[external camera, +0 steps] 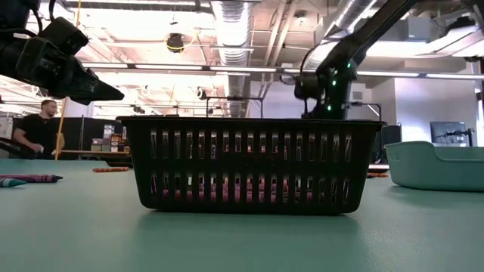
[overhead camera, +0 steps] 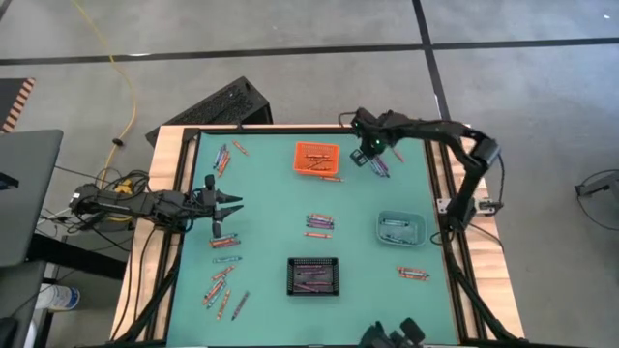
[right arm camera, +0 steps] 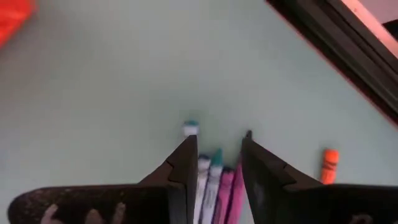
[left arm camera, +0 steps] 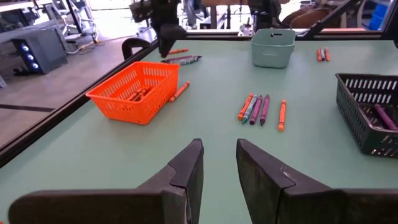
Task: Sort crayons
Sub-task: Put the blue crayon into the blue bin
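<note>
Now over the crayons (right arm camera: 214, 180): light, stiff, rolly.
My right gripper (right arm camera: 214, 163) fingers straddle several, spread; I'd pinch one mid-wrap.

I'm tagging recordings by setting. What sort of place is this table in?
Probably an industrial-style robotics lab or workshop: exposed ducts and strip lights on an open ceiling, a concrete floor with taped lines, and a person seated at a bench behind the table.

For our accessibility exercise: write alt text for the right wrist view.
The right pincer, open, straddles a small bunch of blue and purple crayons lying on the green table. An orange crayon lies apart nearby.
</note>
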Robot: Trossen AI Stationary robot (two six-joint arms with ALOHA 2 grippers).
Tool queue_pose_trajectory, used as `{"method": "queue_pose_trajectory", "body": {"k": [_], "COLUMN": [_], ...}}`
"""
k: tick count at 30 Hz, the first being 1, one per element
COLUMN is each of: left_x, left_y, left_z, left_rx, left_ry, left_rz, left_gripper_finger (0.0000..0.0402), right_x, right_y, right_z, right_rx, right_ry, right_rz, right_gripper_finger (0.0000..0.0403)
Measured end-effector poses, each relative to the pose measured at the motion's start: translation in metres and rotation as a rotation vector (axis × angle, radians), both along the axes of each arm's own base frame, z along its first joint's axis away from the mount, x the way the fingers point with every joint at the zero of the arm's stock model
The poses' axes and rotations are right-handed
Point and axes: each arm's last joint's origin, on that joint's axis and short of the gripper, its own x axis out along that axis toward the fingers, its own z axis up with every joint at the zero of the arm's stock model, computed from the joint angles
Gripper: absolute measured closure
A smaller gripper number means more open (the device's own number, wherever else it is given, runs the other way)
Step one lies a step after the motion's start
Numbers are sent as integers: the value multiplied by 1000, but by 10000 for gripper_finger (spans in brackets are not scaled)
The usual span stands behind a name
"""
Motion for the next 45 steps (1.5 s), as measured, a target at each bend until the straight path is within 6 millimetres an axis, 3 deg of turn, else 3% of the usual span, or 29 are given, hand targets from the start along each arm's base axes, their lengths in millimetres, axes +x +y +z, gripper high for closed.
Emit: {"method": "queue_pose_trajectory", "body": {"k": [9,26,33,38,42,45], "left_x": [0,0,0,0,0,0], "left_y": [0,0,0,0,0,0], "left_z": [0,0,0,0,0,0], "left_rx": [0,0,0,0,0,0], "left_ry": [0,-1,0,0,0,0], "left_rz": [0,0,0,0,0,0], "left_gripper_finger": [316,316,316,316,316,316], "right_x": [14,4,6,8,11,10], "right_y": [-7,-3,-5,-5,-2,1], "right_z": [-11,-25,-25,-40,-46,-38], "right_rx": [38,90,72,159,161,145], "right_ry": [13,29,16,15,45,28], "right_rz": [67,158,172,169,186,192], "right_gripper_finger": [287,289,343,391,395,395]}}
